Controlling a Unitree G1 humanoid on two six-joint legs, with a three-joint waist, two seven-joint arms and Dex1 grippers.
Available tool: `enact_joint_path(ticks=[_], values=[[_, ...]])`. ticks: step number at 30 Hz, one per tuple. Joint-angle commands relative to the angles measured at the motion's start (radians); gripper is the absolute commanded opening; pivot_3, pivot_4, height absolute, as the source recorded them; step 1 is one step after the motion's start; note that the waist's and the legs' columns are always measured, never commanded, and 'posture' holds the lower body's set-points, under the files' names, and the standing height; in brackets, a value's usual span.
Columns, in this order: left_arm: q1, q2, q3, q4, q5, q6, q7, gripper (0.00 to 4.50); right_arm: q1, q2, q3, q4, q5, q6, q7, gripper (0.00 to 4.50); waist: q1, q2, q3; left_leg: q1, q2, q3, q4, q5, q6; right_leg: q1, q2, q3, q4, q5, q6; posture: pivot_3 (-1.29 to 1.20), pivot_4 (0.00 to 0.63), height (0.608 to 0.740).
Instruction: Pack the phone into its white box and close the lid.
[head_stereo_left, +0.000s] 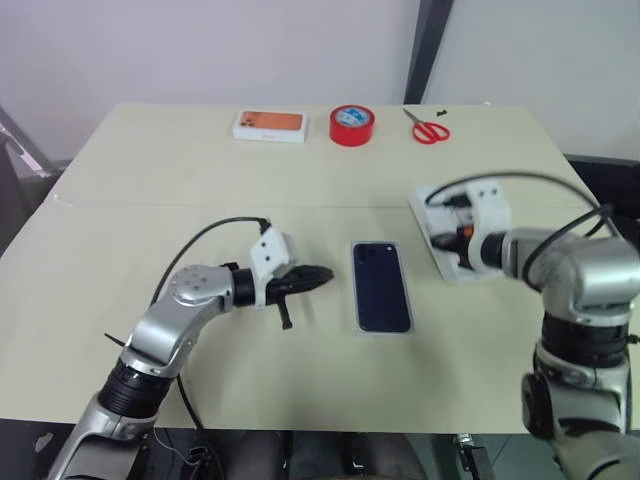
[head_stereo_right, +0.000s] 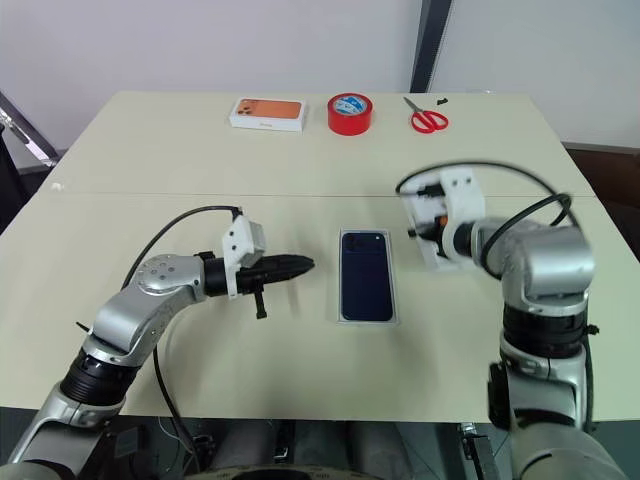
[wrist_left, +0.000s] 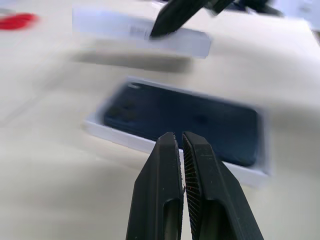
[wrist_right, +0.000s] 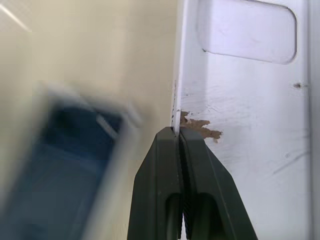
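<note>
The dark navy phone (head_stereo_left: 381, 285) lies flat inside the shallow white box (head_stereo_left: 383, 334) at the middle of the table. To its left my left gripper (head_stereo_left: 325, 273) is shut on nothing and points at the box's long side, a short way off. In the left wrist view the fingertips (wrist_left: 170, 140) stand just short of the box rim (wrist_left: 125, 137). To the right of the box, my right gripper (wrist_right: 176, 131) is shut on the edge of the white lid (wrist_right: 250, 100). The lid is held tilted just above the table, its inner face towards the right wrist camera.
At the far edge of the table are a white box with an orange picture (head_stereo_left: 270, 124), a red tape roll (head_stereo_left: 352, 124) and red scissors (head_stereo_left: 430, 128). Cables loop from both wrists. A seam crosses the tabletop behind the box.
</note>
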Motion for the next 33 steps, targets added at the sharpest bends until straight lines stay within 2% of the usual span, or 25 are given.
enact_joint_path(ticks=[1, 5, 6, 7, 8, 9, 11, 16, 17, 18, 20, 22, 23, 26, 29, 33], values=[[-0.040, -0.025, 0.088, 0.067, 0.008, 0.000, 0.092, 0.25, -0.034, 0.100, -0.140, 0.014, 0.311, 0.007, -0.071, 0.05, 0.003, 0.000, 0.000, 0.000, 0.000, 0.000, 0.000, 0.000, 0.000, 0.000, 0.000, 0.000, 0.000, 0.000, 0.000, 0.00, 0.150, 0.740], [-0.097, -0.037, 0.123, 0.172, 0.051, -0.039, 0.151, 0.25, 0.027, 0.415, -0.249, 0.056, 0.843, 0.007, -0.497, 0.05, 0.001, 0.000, 0.000, -0.001, 0.000, 0.000, 0.000, 0.000, 0.000, -0.001, 0.000, 0.000, 0.004, 0.000, 0.000, 0.00, 0.150, 0.740], [-0.105, -0.037, 0.123, 0.185, 0.059, -0.048, 0.154, 0.25, 0.102, 0.386, -0.130, 0.062, 1.136, -0.157, -0.733, 0.05, 0.001, 0.000, 0.000, -0.002, 0.000, 0.000, 0.000, 0.000, 0.000, -0.002, -0.001, 0.000, 0.004, 0.000, 0.000, 0.00, 0.150, 0.740], [-0.111, -0.037, 0.123, 0.195, 0.066, -0.057, 0.156, 0.25, 0.164, 0.365, -0.031, 0.058, 1.356, -0.294, -0.924, 0.05, 0.004, 0.000, 0.000, -0.004, 0.000, 0.001, 0.000, 0.000, 0.000, -0.004, -0.001, 0.000, 0.005, 0.000, 0.000, 0.00, 0.150, 0.740], [-0.118, -0.039, 0.122, 0.206, 0.073, -0.063, 0.158, 0.25, 0.225, 0.372, 0.047, 0.039, 1.495, -0.409, -1.073, 0.05, 0.006, 0.000, 0.000, -0.005, 0.000, 0.000, 0.001, 0.000, 0.000, -0.005, -0.002, 0.000, 0.006, 0.000, 0.000, 0.00, 0.150, 0.740], [-0.123, -0.040, 0.122, 0.215, 0.078, -0.069, 0.158, 0.25, 0.274, 0.396, 0.102, 0.011, 1.562, -0.498, -1.179, 0.05, 0.003, 0.000, 0.000, -0.006, -0.001, 0.001, 0.001, 0.000, 0.000, -0.005, -0.003, 0.000, 0.005, 0.000, 0.000, 0.00, 0.150, 0.740], [-0.132, -0.043, 0.113, 0.229, 0.092, -0.081, 0.155, 0.25, 0.352, 0.441, 0.166, -0.042, 1.566, -0.583, -1.289, 0.05, -0.002, 0.000, 0.000, -0.006, -0.002, 0.002, 0.002, 0.000, 0.000, -0.005, -0.004, 0.001, 0.004, 0.000, 0.001, 0.00, 0.150, 0.740], [-0.133, -0.057, 0.052, 0.218, 0.123, -0.081, 0.119, 0.25, 0.447, 0.414, 0.212, -0.079, 1.566, -0.692, -1.438, 0.05, -0.015, 0.000, 0.000, -0.004, -0.001, 0.003, 0.002, 0.001, 0.001, -0.005, -0.002, 0.002, 0.004, 0.000, 0.001, 0.00, 0.150, 0.740], [-0.129, -0.062, 0.036, 0.207, 0.123, -0.073, 0.108, 0.25, 0.446, 0.405, 0.209, -0.078, 1.566, -0.699, -1.442, 0.05, -0.018, 0.000, 0.000, -0.004, -0.001, 0.003, 0.002, 0.001, 0.001, -0.005, -0.002, 0.002, 0.004, 0.000, 0.001, 0.00, 0.150, 0.740], [-0.124, -0.065, 0.015, 0.192, 0.123, -0.062, 0.092, 0.25, 0.433, 0.384, 0.204, -0.075, 1.566, -0.699, -1.434, 0.60, -0.020, 0.000, 0.000, -0.004, -0.001, 0.002, 0.002, 0.001, 0.001, -0.005, -0.002, 0.002, 0.005, 0.000, 0.001, 0.00, 0.150, 0.740], [-0.114, -0.069, -0.026, 0.163, 0.125, -0.046, 0.063, 0.25, 0.397, 0.339, 0.191, -0.067, 1.566, -0.693, -1.406, 1.32, -0.022, 0.000, 0.000, -0.004, -0.001, 0.003, 0.002, 0.001, 0.001, -0.005, -0.001, 0.002, 0.004, 0.000, 0.001, 0.00, 0.150, 0.740], [-0.106, -0.069, -0.066, 0.142, 0.134, -0.040, 0.041, 0.25, 0.347, 0.274, 0.178, -0.046, 1.566, -0.674, -1.364, 2.41, -0.024, 0.000, 0.000, -0.004, -0.001, 0.003, 0.002, 0.001, 0.001, -0.005, -0.001, 0.002, 0.005, 0.000, 0.001, 0.00, 0.150, 0.740], [-0.107, -0.078, -0.081, 0.138, 0.139, -0.038, 0.041, 0.25, 0.311, 0.195, 0.179, -0.024, 1.566, -0.636, -1.315, 2.89, -0.024, 0.000, 0.000, -0.004, -0.001, 0.003, 0.002, 0.001, 0.001, -0.005, -0.001, 0.003, 0.005, 0.000, 0.001, 0.00, 0.150, 0.740], [-0.117, -0.113, -0.117, 0.137, 0.149, -0.034, 0.049, 0.25, 0.217, -0.066, 0.203, 0.032, 1.565, -0.520, -1.164, 2.89, -0.020, 0.001, 0.001, -0.004, -0.001, 0.004, 0.002, 0.001, 0.001, -0.005, -0.001, 0.003, 0.004, 0.000, 0.001, 0.00, 0.150, 0.740], [-0.131, -0.150, -0.152, 0.127, 0.153, -0.019, 0.045, 0.25, 0.158, -0.304, 0.243, 0.052, 1.360, -0.396, -0.934, 2.89, -0.011, 0.001, 0.001, -0.004, -0.001, 0.004, 0.001, 0.001, 0.002, -0.004, -0.001, 0.003, 0.002, 0.000, 0.001, 0.00, 0.150, 0.740], [-0.137, -0.180, -0.156, 0.120, 0.154, -0.020, 0.055, 0.25, 0.138, -0.481, 0.342, 0.000, 1.029, -0.391, -0.630, 2.89, -0.001, 0.002, 0.001, -0.004, 0.001, 0.003, 0.001, 0.000, 0.002, -0.004, 0.001, 0.003, 0.000, 0.000, 0.000, 0.00, 0.150, 0.740]])
